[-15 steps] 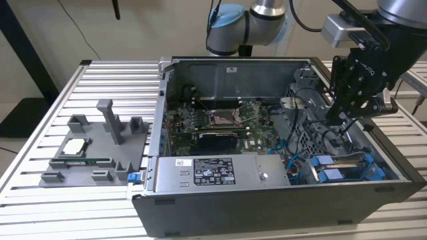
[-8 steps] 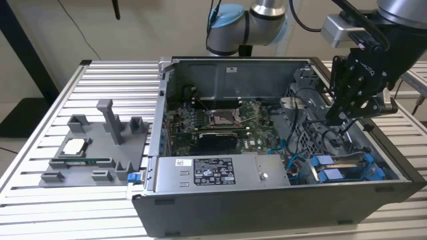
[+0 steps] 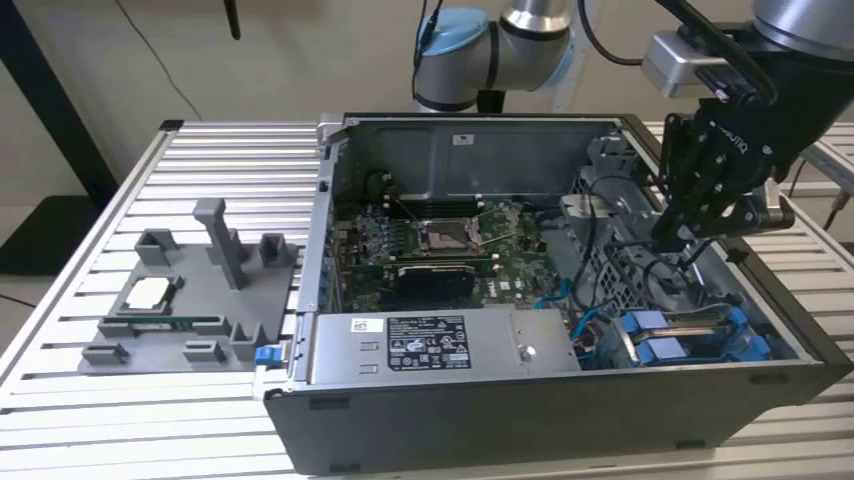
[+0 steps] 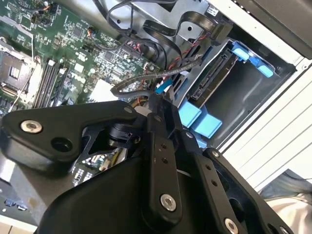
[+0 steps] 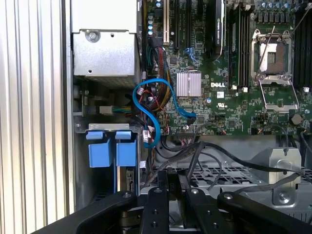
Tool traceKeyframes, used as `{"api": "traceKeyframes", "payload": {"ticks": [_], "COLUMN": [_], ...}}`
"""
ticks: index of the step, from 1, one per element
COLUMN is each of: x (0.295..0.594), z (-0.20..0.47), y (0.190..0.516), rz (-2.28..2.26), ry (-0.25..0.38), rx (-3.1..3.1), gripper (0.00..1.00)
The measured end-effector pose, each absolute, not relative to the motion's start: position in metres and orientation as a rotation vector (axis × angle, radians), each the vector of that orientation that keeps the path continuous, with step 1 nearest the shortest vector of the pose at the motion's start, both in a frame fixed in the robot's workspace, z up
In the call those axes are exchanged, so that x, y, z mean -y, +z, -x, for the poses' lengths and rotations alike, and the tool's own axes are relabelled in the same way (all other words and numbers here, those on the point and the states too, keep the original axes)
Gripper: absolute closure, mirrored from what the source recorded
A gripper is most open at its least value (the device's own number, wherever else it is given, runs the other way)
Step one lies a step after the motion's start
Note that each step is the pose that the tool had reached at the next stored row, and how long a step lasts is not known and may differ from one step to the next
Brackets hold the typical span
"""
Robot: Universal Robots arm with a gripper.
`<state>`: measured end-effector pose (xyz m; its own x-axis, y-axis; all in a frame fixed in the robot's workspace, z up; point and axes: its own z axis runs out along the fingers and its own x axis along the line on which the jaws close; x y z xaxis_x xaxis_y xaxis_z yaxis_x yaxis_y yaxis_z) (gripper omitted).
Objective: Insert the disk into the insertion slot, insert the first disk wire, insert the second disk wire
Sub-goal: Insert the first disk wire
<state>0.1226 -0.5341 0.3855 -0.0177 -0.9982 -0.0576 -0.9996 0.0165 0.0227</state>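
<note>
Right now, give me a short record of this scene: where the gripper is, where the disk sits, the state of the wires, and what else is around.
Gripper: reaching into the open computer case, above the drive cage.
Disk: in its blue carrier, lying in the bay at the case's corner on the exterior view's right.
Wires: black cables run right by the gripper; cannot tell whether any is plugged into the disk.
Power supply: silver box along the case's near wall.
Table: slatted metal, with a grey fixture on the exterior view's left.

Arm (image 3: 801, 35) slanting in from the exterior view's right, jaws close together, pointing steeply down
</note>
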Motion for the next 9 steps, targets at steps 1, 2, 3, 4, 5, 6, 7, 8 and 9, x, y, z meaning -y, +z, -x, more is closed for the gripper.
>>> {"api": "traceKeyframes", "payload": {"ticks": [1,2,3,4,5,6,7,8,9], "x": [0.5341,0.5341,0.5341,0.5341,0.534,0.5341,0.5342,0.5343,0.5344], "z": [-0.1227,-0.1227,-0.1227,-0.1227,-0.1228,-0.1229,-0.1231,-0.1233,-0.1236], "y": [0.3855,0.3854,0.3854,0.3853,0.3849,0.3844,0.3838,0.383,0.3821], "rz": [2.184,2.184,2.184,2.184,2.185,2.185,2.185,2.186,2.186], "ry": [0.088,0.088,0.088,0.088,0.088,0.088,0.088,0.088,0.089], "rx": [-2.222,-2.222,-2.222,-2.222,-2.222,-2.223,-2.223,-2.224,-2.224], "gripper": [0.81,0.81,0.81,0.81,0.81,0.81,0.81,0.81,0.81]}}
